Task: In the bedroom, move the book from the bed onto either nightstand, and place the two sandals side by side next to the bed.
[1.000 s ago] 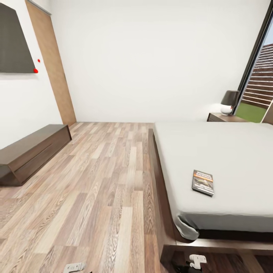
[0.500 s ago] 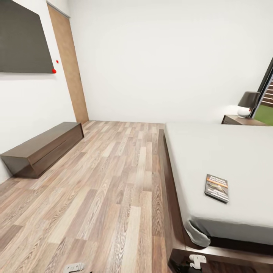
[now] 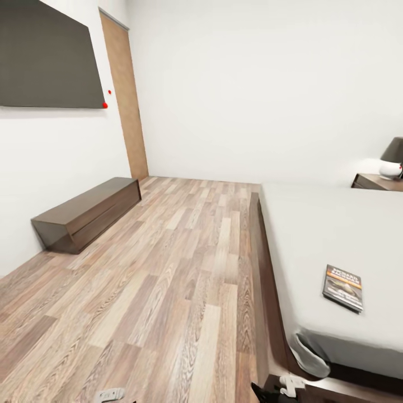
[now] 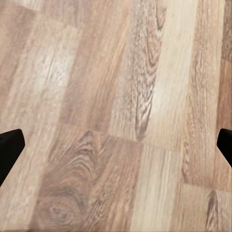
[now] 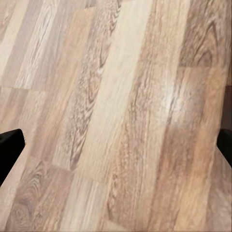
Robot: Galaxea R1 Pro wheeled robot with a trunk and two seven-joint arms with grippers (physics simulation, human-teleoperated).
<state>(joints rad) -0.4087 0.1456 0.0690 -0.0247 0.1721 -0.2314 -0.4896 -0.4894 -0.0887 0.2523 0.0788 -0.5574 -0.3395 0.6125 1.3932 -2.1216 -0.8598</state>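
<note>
The book (image 3: 342, 287), dark with an orange band, lies flat on the light-grey mattress of the bed (image 3: 324, 235), near its foot end at the right of the head view. A dark-brown nightstand (image 3: 376, 181) stands by the far corner of the bed. The two sandals are out of view. My left gripper (image 4: 116, 145) hangs open over bare floor planks, its black fingertips (image 4: 9, 147) at the picture's edges. The right gripper (image 5: 116, 147) is open too, above planks, with nothing between its fingers.
A long low dark-brown dresser (image 3: 87, 212) stands against the left wall under a dark wall screen (image 3: 45, 61). A brown door (image 3: 126, 95) is in the far left corner. A lamp (image 3: 393, 157) sits on the nightstand. Wood-plank floor (image 3: 168, 280) stretches between dresser and bed.
The whole head picture has shifted right, so the camera has turned left. The dresser and door show more fully; the window has left the frame. The book lies as before.
</note>
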